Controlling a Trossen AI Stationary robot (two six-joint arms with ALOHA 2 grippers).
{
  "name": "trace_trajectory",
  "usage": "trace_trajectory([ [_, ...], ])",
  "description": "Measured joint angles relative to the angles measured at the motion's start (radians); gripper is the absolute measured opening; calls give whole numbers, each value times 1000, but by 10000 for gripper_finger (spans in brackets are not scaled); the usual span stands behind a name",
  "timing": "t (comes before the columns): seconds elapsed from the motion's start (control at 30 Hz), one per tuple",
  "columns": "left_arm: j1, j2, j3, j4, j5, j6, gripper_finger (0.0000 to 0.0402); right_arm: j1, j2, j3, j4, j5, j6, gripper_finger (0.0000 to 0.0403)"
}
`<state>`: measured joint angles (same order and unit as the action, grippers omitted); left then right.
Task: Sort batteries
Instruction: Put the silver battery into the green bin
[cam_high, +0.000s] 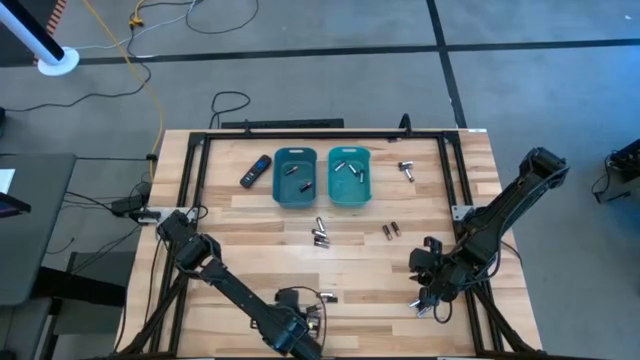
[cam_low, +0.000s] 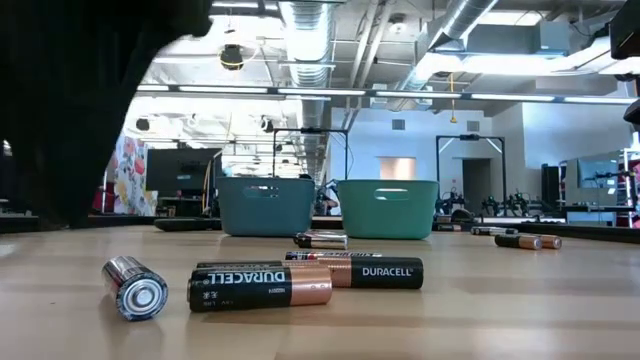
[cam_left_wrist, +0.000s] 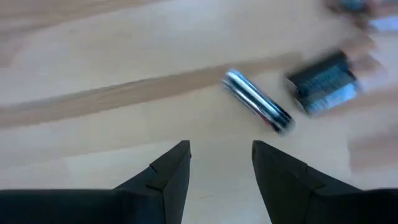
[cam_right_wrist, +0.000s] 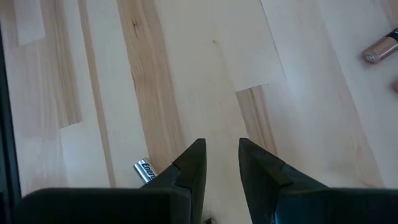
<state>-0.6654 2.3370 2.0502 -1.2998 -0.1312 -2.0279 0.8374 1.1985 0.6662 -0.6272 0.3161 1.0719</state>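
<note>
Two teal bins (cam_high: 294, 185), scattered batteries (cam_high: 321, 235)

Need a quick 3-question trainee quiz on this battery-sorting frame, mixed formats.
1. True or false: both teal bins hold batteries.
2. Multiple choice: the left gripper is A) open above a silvery battery, B) shut on a battery, C) inside a bin.
3. What lies on the table beside the left bin, opposite the other bin?

Key: 1 true. 2 A. 3 a black remote-like device.
</note>
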Motion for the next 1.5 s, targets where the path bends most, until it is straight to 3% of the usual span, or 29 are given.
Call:
trace_trajectory([
  [0.17,28,-1,43,-65,38,307,166,-3,0,0,19,0,0,111],
  [0.37,96,-1,49,-142,115,784,166,-16,0,0,67,0,22,111],
  [0.5,104,-16,49,-195,40,1033,166,-16,0,0,76,0,104,111],
  [0.67,89,-108,-1,-261,-102,1197,166,-16,0,0,90,1,209,111],
  [0.83,78,-324,-285,-234,-226,1215,167,-16,0,0,90,43,335,111],
  [0.93,77,-515,-555,-93,-227,1154,167,-16,0,0,90,68,406,111],
  [1.07,80,-783,-867,261,-184,1078,167,-16,0,0,91,79,482,111],
  [1.2,77,-966,-1061,672,-158,1206,167,-16,0,0,91,80,539,111],
  [1.33,54,-1015,-1145,917,-163,1550,167,-17,0,0,90,80,588,111],
  [1.5,32,-925,-1146,953,-161,1789,167,-25,0,0,93,80,630,111],
])
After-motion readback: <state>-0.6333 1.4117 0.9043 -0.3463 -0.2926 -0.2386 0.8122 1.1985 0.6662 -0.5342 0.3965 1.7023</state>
